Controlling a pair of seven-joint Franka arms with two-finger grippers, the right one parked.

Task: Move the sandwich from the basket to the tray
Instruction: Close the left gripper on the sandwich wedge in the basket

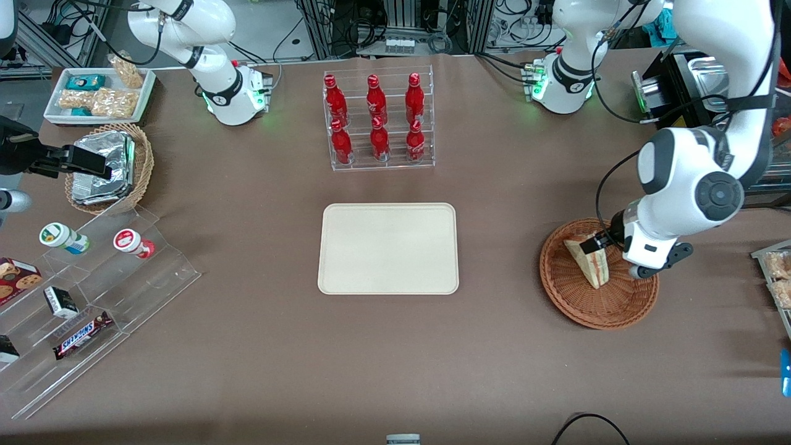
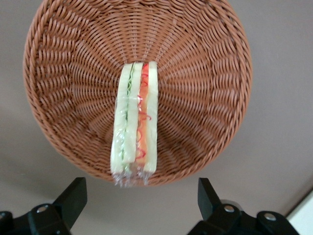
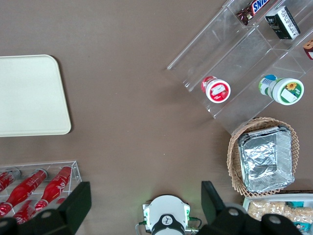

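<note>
The black two-finger gripper [image 2: 139, 200] is held open above the white-bread triangular sandwich [image 2: 135, 125], which is lying in the round reddish-brown wicker basket [image 2: 63, 73], well apart from the cream rectangular tray [image 1: 388, 248].

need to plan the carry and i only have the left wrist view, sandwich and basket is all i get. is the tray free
Observer: Yes, the tray has nothing on it in the front view.
Operator: where is it from the basket
Observer: The basket sits toward the working arm's end of the table; the tray is beside it, mid-table.
Operator: anything close to the tray
Observer: A clear rack of red bottles stands farther from the front camera than the tray.
Operator: gripper closed yet
Observer: No, the gripper is open, its fingers well above the sandwich.
</note>
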